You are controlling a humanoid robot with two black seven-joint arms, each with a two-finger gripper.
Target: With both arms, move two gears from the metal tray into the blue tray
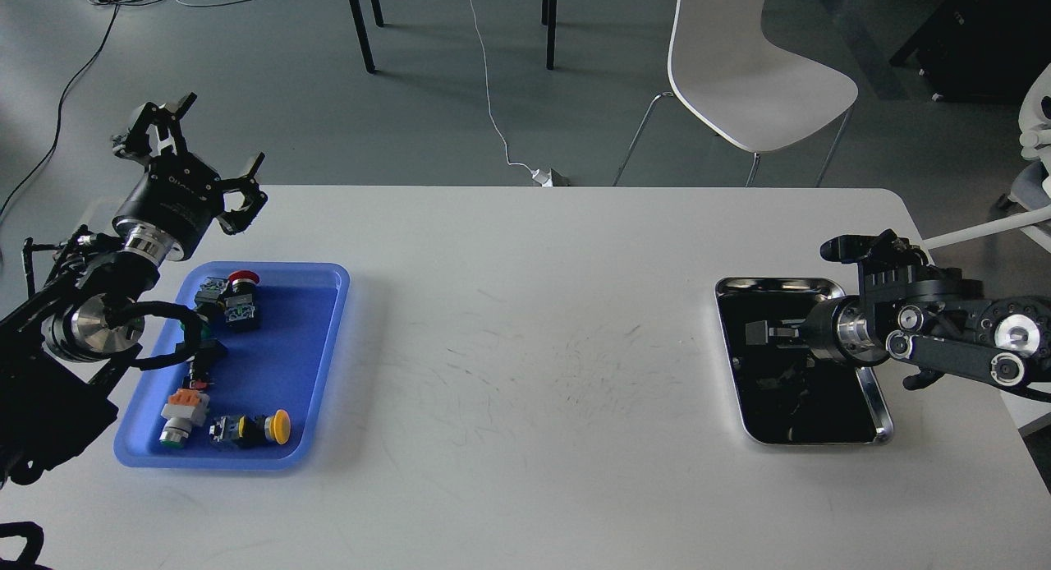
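The metal tray [880,406] lies at the table's right, with a dark mirror-like bottom. I cannot make out the gears against that dark bottom. My right gripper [759,333] reaches in from the right and is low over the tray's upper half. It is dark against the tray, so its fingers cannot be told apart. The blue tray [332,307] lies at the table's left. My left gripper [201,158] is raised beyond the blue tray's far left corner. Its claws are spread wide and it is empty.
Several push-button switches lie in the blue tray, among them a red-capped one [242,278] and a yellow-capped one [280,425]. A white chair [739,69] stands behind the table. Cables run over the floor.
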